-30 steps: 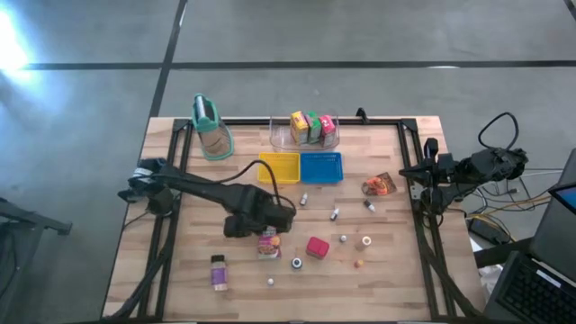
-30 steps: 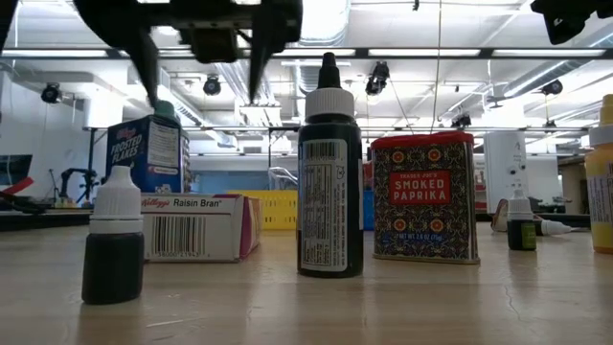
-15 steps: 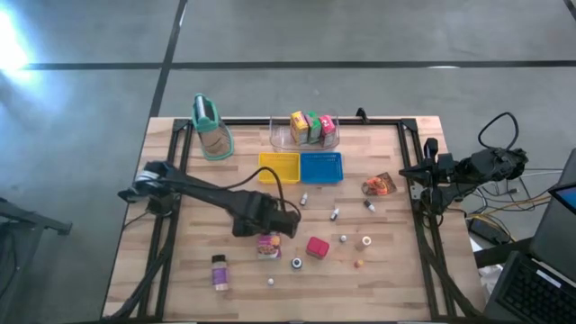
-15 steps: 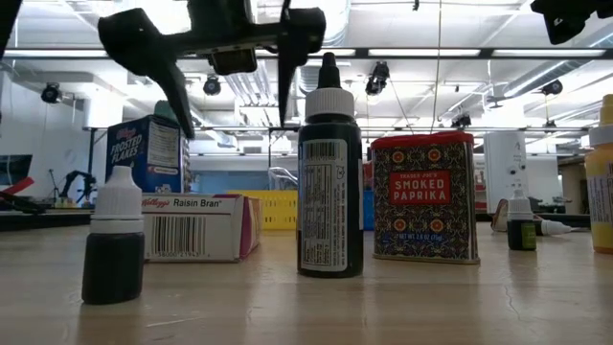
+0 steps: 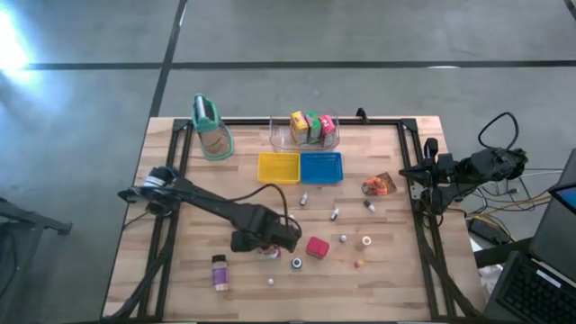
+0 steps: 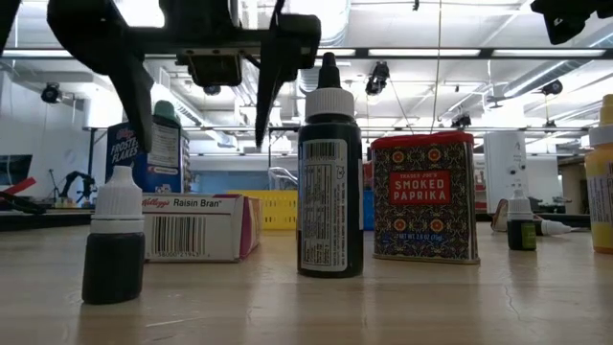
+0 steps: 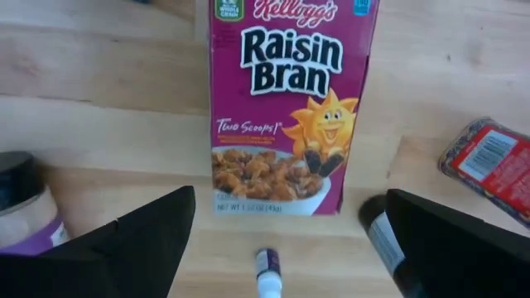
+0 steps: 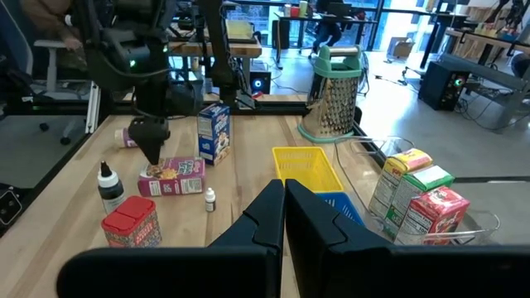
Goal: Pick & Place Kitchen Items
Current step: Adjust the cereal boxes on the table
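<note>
A pink Raisin Bran carton (image 7: 286,108) lies flat on the table near the middle front (image 6: 196,228). My left gripper (image 6: 196,120) hangs open just above it, pointing down, one finger to each side and neither touching; in the high view the gripper (image 5: 266,239) hides most of the carton. A red paprika tin (image 5: 317,247) stands to the carton's right. A Frosted Flakes carton (image 8: 214,132) stands upright behind it. My right gripper (image 8: 283,217) is shut and waits at the table's right edge (image 5: 407,171).
A dark bottle (image 6: 330,182) and a small dropper bottle (image 6: 113,235) stand near the front. A purple-labelled jar (image 5: 219,270) is at front left. The yellow tray (image 5: 279,167), blue tray (image 5: 321,167), clear bin (image 5: 306,142) with cartons, orange pouch (image 5: 379,185) and tall container (image 5: 210,126) lie farther back.
My left gripper has come down and toward the table's near edge until it stands over the Raisin Bran carton. The carton has not moved.
</note>
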